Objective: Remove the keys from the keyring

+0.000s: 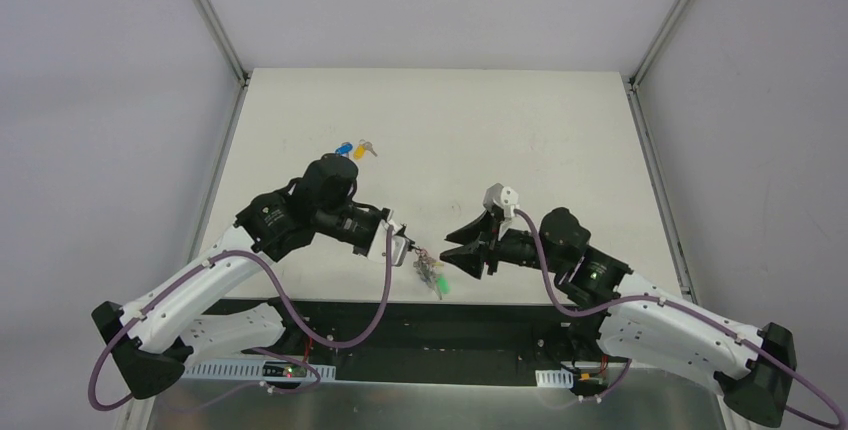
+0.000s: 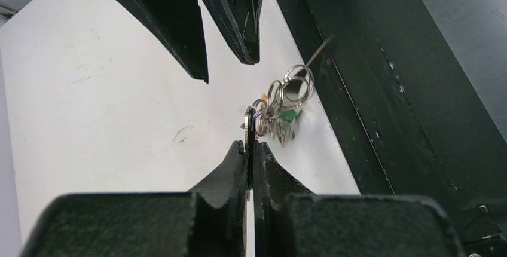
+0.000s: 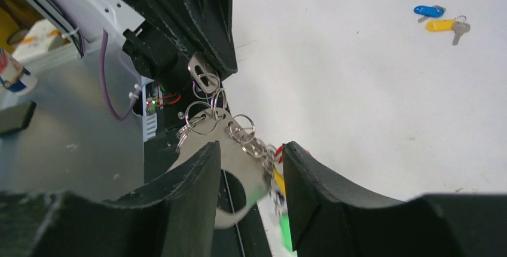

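Over the table's near edge, my left gripper is shut on a flat metal tab of the keyring. Linked silver rings hang from that tab with a bunch of keys, among them a green head and a yellow head. My right gripper is open, its fingers just short of the hanging chain of rings and not closed on it. A blue-headed key and a yellow-headed key lie loose on the white table, far left of centre.
A black frame rail runs just below the table's near edge, under the hanging bunch. A small circuit board with lit LEDs and purple cables sit by the arm bases. Grey walls close in both sides.
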Robot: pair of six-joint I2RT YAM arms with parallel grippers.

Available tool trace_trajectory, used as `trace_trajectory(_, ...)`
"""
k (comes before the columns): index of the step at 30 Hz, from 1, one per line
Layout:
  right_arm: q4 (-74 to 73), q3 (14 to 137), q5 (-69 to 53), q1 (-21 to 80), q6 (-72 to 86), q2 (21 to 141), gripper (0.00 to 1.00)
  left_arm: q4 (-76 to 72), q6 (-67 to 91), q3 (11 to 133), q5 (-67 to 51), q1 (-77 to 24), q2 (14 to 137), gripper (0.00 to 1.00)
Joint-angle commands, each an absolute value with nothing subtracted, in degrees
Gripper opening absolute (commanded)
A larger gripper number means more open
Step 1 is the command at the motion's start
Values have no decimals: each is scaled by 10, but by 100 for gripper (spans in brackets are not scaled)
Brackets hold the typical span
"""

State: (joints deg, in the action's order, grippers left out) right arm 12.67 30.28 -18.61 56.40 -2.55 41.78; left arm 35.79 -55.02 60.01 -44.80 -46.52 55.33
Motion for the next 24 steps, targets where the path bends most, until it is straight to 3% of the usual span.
trace_trajectory(1, 157, 317, -237, 568, -120, 432, 47, 325, -550, 594, -482, -469, 534, 0)
trace_trajectory(24, 259, 349, -310, 578, -128, 522, 44, 309, -541, 583, -521, -469, 525, 0)
